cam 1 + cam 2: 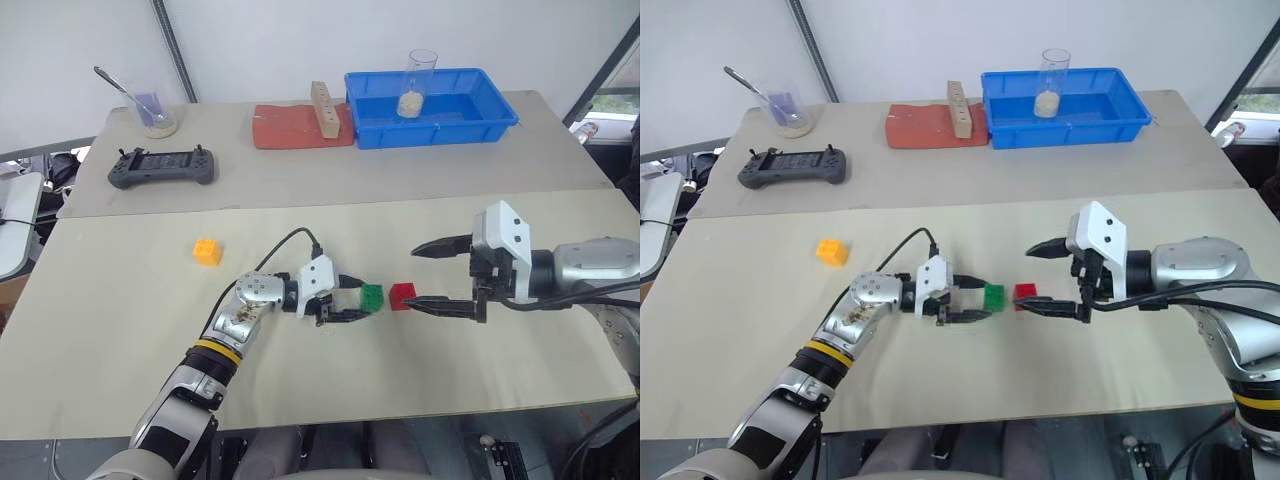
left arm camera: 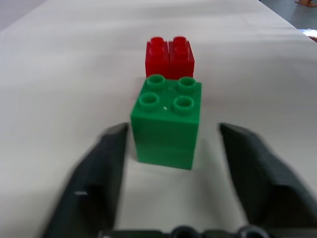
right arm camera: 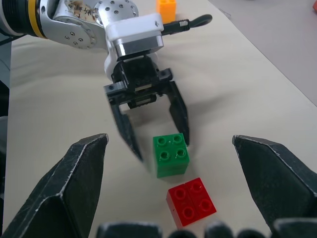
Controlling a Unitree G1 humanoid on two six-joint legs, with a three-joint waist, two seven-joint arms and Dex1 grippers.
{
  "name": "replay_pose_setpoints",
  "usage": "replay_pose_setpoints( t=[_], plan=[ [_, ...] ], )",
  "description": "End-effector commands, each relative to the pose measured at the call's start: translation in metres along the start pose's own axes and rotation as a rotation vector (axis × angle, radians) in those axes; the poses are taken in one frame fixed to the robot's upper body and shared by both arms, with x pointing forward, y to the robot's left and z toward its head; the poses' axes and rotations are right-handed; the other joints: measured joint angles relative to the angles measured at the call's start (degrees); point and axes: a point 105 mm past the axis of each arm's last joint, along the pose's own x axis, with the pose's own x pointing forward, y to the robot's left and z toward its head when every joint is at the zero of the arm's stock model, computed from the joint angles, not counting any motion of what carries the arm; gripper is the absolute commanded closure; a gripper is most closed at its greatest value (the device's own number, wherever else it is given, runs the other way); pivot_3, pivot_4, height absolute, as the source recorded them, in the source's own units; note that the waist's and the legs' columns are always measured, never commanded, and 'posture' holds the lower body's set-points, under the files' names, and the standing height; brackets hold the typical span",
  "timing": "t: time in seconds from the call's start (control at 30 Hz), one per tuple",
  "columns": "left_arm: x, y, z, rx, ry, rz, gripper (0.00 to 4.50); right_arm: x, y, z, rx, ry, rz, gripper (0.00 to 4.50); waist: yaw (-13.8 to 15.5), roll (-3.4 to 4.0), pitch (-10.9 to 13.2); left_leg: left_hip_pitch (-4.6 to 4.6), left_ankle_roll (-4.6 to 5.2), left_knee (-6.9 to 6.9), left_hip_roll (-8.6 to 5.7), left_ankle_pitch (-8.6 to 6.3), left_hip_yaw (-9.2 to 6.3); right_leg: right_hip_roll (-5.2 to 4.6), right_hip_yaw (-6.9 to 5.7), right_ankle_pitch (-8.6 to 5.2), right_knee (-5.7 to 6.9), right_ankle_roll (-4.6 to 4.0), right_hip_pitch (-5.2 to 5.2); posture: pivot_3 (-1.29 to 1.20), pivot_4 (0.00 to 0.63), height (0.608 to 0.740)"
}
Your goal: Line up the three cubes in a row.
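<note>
Cubes green (image 2: 166,121) and red (image 2: 170,57) sit side by side between the wide, empty left pincer (image 1: 352,300) and right pincer (image 1: 428,277); the orange-yellow cube (image 1: 207,251) waits far behind the left one.

left arm (image 1: 240,318) — silver, yellow band, black cable | claws black, white housings

Cubes: three cubes on the near table; two (image 1: 372,296) (image 1: 402,295) sit just beside each other at the middle, the third (image 1: 207,251) well apart to their left and slightly farther back
Left gripper (image 1: 352,299): left of the pair, a finger on each side of the nearer cube, not touching
Right gripper (image 1: 430,276): right of the pair, spread wide
Far table: tray (image 1: 432,128) at right holding a glass (image 1: 420,84), mat (image 1: 300,128) with wooden block (image 1: 322,108) left of it, controller (image 1: 162,166) and cup (image 1: 152,110) at far left
</note>
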Motion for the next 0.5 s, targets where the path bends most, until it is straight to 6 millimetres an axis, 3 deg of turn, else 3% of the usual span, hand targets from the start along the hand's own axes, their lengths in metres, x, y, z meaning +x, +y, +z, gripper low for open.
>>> replay_pose_setpoints(
  t=[0.03,0.3,0.5],
  plan=[
    [-0.007,0.009,0.012,0.041,-0.021,0.022,0.02,-0.001,-0.004,0.011,-0.046,-0.025,-0.016,0.00,-0.13,0.00,0.00,0.00,0.00,0.00,0.00,0.00,0.00,0.00,0.00,0.00,0.00,0.00,0.00,0.00,0.150,0.740],
    [-0.056,0.010,0.033,0.022,-0.044,0.223,0.02,0.009,-0.005,0.023,-0.055,-0.078,0.018,0.00,-0.95,0.02,-0.01,0.01,-0.01,-0.02,0.04,-0.04,0.00,0.00,0.05,0.00,0.05,0.00,-0.07,0.00,0.150,0.740],
    [-0.120,0.005,0.056,-0.022,-0.065,0.701,0.02,0.023,-0.007,0.041,-0.065,-0.146,0.045,0.00,-0.89,0.00,0.00,0.02,0.00,-0.02,0.06,-0.08,0.03,0.02,0.06,0.00,0.05,0.00,-0.08,0.00,0.150,0.740]
  ],
)
